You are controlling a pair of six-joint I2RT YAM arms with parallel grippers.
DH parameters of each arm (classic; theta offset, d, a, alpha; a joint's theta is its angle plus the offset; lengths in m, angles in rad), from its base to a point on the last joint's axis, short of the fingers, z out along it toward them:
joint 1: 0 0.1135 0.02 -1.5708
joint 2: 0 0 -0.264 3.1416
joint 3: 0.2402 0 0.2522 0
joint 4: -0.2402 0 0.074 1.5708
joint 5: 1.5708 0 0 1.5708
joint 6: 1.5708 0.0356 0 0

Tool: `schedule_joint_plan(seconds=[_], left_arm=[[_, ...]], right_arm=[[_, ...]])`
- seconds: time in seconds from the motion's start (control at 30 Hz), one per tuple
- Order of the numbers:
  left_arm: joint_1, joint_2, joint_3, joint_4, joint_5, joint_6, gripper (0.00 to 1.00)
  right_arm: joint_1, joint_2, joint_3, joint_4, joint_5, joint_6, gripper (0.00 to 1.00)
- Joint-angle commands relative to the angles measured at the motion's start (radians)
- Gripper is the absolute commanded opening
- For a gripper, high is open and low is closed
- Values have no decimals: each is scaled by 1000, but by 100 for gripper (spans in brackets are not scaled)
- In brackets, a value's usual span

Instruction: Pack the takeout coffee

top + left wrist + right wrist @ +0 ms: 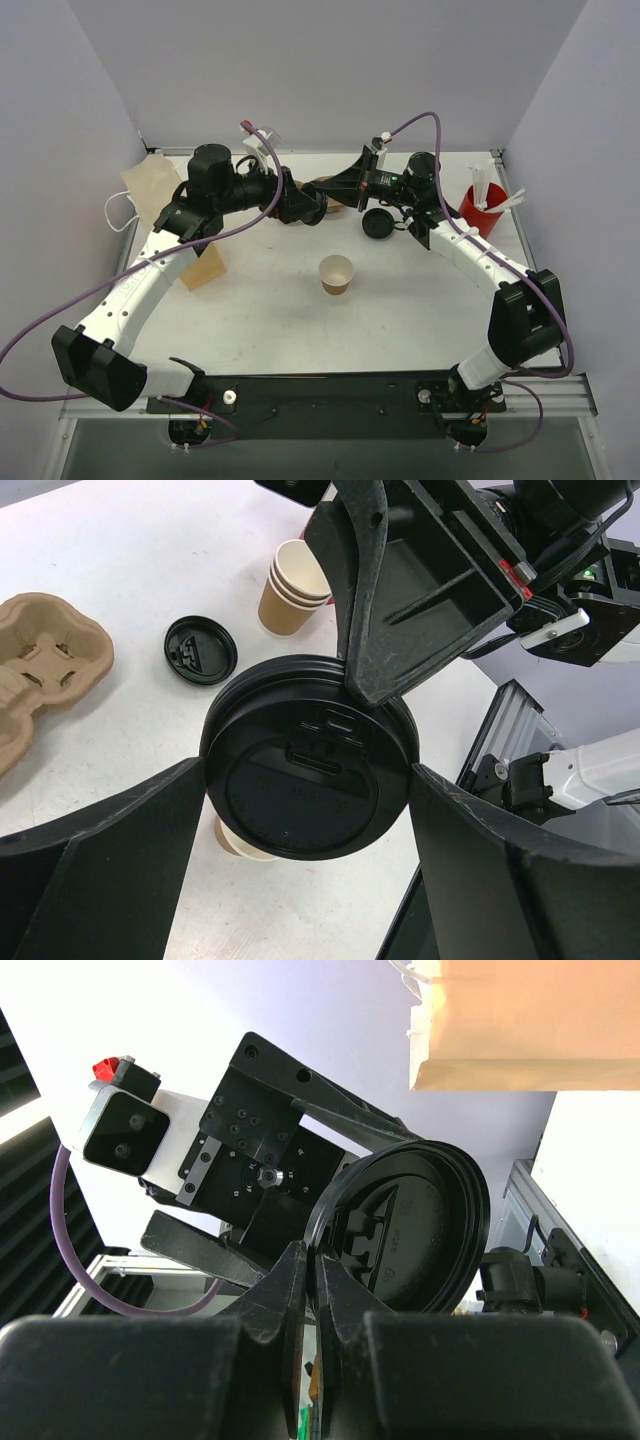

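Kraft paper cup (336,274): upright on the white table (260,320), mouth open, no lid on it. It sits on the arm-base side of both grippers, apart from them and untouched.

Its black lid (300,790) is in the air between the two grippers, which meet tip to tip.

Left gripper (308,770): fingers spread wide, one at each opposite edge of the lid, both appearing to touch the rim.

Right gripper (312,1285): fingers pressed together on the lid's rim, pinching it edge-on at the point farthest from the left gripper's wrist.

The lid's top face, with its sip tab, is turned toward the left wrist camera. A pale cup rim shows just under the held lid in that view; can't tell which cup it is.

On the table beyond the left gripper:
- second black lid (200,650)
- stack of paper cups (290,585)
- pulp cup carrier (40,665)

Red cup (482,210) with white sticks stands on the outer side of the right gripper, well apart. Paper bag (150,185) lies out past the left arm.
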Motion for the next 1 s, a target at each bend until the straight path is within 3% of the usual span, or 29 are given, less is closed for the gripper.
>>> schedule_joint_plan(seconds=[0.0, 0.27, 0.63, 0.8, 0.97], left_arm=[[10, 5, 38, 23, 7, -2, 87], [10, 9, 36, 15, -10, -4, 83], [10, 23, 64, -34, -33, 37, 97], [10, 29, 76, -77, -50, 71, 97], [12, 9, 30, 6, 41, 47, 97]], right_arm=[[8, -2, 42, 90, -33, -1, 0], [8, -2, 48, 77, -30, -11, 0], [17, -3, 45, 61, -22, -25, 0], [17, -3, 45, 58, -24, -27, 0], [17, -2, 50, 55, -26, -28, 0]])
